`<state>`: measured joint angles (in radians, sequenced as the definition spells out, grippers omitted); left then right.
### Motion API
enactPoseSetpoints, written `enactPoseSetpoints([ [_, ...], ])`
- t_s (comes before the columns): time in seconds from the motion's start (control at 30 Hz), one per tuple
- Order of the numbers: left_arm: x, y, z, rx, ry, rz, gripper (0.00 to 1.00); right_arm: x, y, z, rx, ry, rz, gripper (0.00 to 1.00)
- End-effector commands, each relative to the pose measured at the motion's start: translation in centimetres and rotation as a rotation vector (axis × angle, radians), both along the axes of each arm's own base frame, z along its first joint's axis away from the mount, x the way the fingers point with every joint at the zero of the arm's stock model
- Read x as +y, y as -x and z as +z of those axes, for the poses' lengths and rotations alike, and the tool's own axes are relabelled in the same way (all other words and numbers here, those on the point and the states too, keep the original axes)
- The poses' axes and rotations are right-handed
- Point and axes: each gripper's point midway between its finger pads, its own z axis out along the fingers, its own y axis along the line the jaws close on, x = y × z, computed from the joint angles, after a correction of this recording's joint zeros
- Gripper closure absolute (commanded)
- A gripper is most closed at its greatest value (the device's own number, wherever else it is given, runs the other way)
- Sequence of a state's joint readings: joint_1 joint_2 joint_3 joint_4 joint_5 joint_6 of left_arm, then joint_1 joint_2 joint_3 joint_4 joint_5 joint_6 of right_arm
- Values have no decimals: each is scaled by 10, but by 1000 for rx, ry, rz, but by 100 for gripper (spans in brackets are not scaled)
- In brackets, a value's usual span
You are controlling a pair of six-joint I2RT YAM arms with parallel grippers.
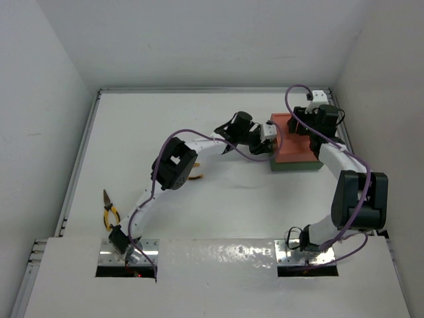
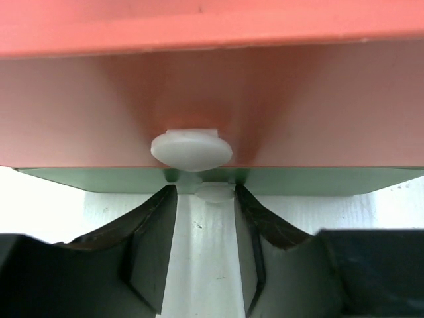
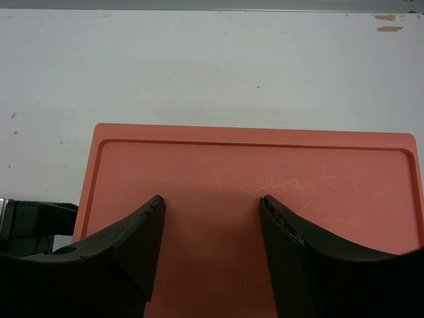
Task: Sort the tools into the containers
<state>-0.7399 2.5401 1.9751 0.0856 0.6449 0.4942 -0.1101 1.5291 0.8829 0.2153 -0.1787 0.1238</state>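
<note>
The two containers are stacked at the back right: an orange-red tray [image 1: 295, 142] on a dark green tray [image 1: 295, 165]. My left gripper [image 1: 268, 136] is open at the stack's left side. In the left wrist view its fingertips [image 2: 205, 195] flank a small white knob [image 2: 213, 192] under the green tray's edge [image 2: 99, 179], below the orange tray's wall [image 2: 298, 112]. My right gripper [image 1: 305, 126] is open and empty just above the orange tray's flat surface [image 3: 212, 172]. Pliers [image 1: 109, 213] with yellow-orange handles lie at the near left. No screwdrivers are in view.
A yellow-orange bit of another tool [image 1: 196, 176] pokes out from under the left arm's elbow [image 1: 173, 165]. A second white knob [image 2: 192, 149] sits on the orange tray's wall. White walls stand close to the table's back and right edges.
</note>
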Motion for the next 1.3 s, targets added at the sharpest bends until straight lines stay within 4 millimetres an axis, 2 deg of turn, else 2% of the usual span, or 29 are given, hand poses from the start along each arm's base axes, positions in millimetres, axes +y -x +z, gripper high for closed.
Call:
enactPoseSetpoints([
  [0.0,-8,-7,26,-79,55,8,65,6,49,-75,306,-49,-12,41],
  [0.03,-10,-8,28,-83,66,2,67,6,49,-76,307,-51,-9,41],
  [0.13,-14,-11,32,-73,81,13,81,5,52,-79,314,-41,-11,41],
  [0.17,-15,-11,36,-73,88,16,88,5,52,-79,316,-39,-10,41],
  [0.27,-16,-11,40,-77,96,12,100,5,53,-80,317,-40,-10,41],
  [0.4,-13,-8,34,-77,73,4,100,4,53,-83,324,-44,-16,41],
  [0.47,-8,-9,38,-88,56,22,100,2,54,-85,332,-41,-28,41],
  [0.5,-2,-7,30,-91,30,25,100,0,54,-86,334,-39,-37,41],
  [0.53,4,-11,39,-115,18,43,100,-2,55,-88,339,-39,-44,41],
  [0.57,14,-9,30,-124,-14,43,100,-5,57,-90,345,-41,-61,41],
  [0.6,20,-10,31,-131,-26,49,100,-9,57,-90,347,-47,-78,42],
  [0.63,32,-18,42,-146,-28,78,100,-12,58,-91,349,-55,-90,42],
  [0.77,72,-21,28,-115,-93,104,100,-19,61,-94,358,-71,-126,42],
  [0.83,86,-24,33,-127,-106,119,100,-20,62,-96,362,-70,-133,42],
  [0.9,98,-16,22,-134,-146,99,100,-19,64,-97,366,-75,-133,42],
  [0.93,101,-14,31,-155,-143,91,100,-18,64,-98,368,-77,-131,42],
  [0.97,107,-6,23,-147,-162,81,100,-18,64,-98,369,-77,-130,42],
  [1.0,110,-2,23,-146,-169,75,100,-18,65,-98,372,-77,-132,42],
  [1.07,116,8,26,-155,-176,52,100,-18,65,-98,371,-75,-128,42],
  [1.13,117,9,33,-159,-164,50,100,-15,65,-98,371,-85,-117,42],
  [1.17,114,10,35,-152,-156,48,88,-13,66,-98,371,-92,-108,42],
  [1.2,111,10,36,-135,-147,41,70,-12,65,-97,366,-98,-102,42],
  [1.23,107,8,47,-113,-129,54,43,-9,65,-97,368,-108,-86,41],
  [1.27,108,10,48,-81,-137,55,35,-8,65,-97,368,-109,-79,41],
])
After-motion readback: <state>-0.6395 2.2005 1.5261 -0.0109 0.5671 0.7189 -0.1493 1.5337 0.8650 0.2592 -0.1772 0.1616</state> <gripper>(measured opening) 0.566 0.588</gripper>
